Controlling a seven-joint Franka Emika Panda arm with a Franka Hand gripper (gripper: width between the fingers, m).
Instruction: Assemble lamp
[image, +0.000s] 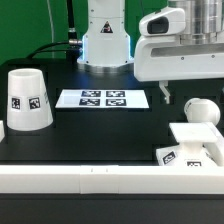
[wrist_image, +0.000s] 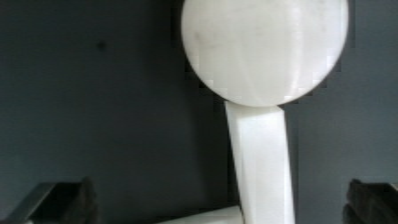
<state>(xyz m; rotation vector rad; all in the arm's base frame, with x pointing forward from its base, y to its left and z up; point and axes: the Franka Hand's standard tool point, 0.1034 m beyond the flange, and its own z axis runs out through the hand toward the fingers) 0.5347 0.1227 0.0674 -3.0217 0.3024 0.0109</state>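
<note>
The bulb stem (image: 200, 110) shows its round head at the exterior view's right, just behind the flat square base (image: 196, 140), which carries a tag. In the wrist view the bulb stem (wrist_image: 263, 60) fills the middle, with a narrow white rail below it. My gripper (image: 185, 95) hangs just above the bulb head. Its jaws are wide open, and in the wrist view the gripper (wrist_image: 214, 205) has one dark finger (wrist_image: 54, 200) on each side of the rail, not touching it. The tapered shade (image: 28, 100) stands on the table at the exterior view's left.
The marker board (image: 100, 98) lies flat in the middle of the black table. A white rail (image: 90, 182) runs along the table's front edge. The arm's white pedestal (image: 105, 40) stands at the back.
</note>
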